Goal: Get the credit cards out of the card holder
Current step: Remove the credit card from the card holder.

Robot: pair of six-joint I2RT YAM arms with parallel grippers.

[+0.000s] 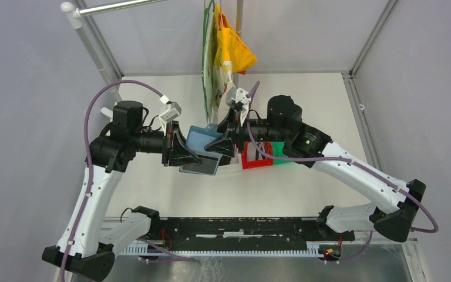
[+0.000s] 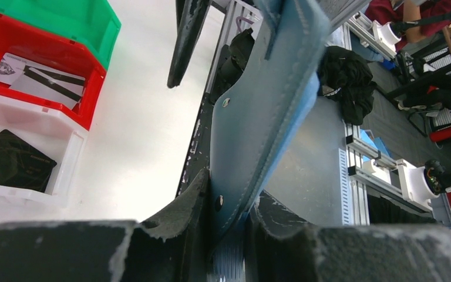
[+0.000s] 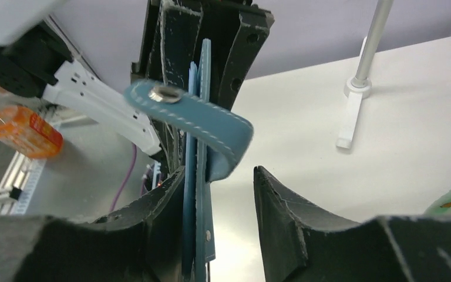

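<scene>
Teal-blue card holder [image 2: 258, 135] is stitched white. In white bin [image 2: 70, 164] a black card [image 2: 12, 163] is seen, in red bin [image 2: 47, 107] black-striped grey cards [image 2: 47, 85].

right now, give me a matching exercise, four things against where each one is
Things:
1 wallet
2 black card
3 pale cards
4 yellow bag

Places:
a in the red bin
b hanging at the back
c clamped in the left fingers
d in the white bin

Pairs: 1-c, 2-d, 3-a, 4-b
</scene>
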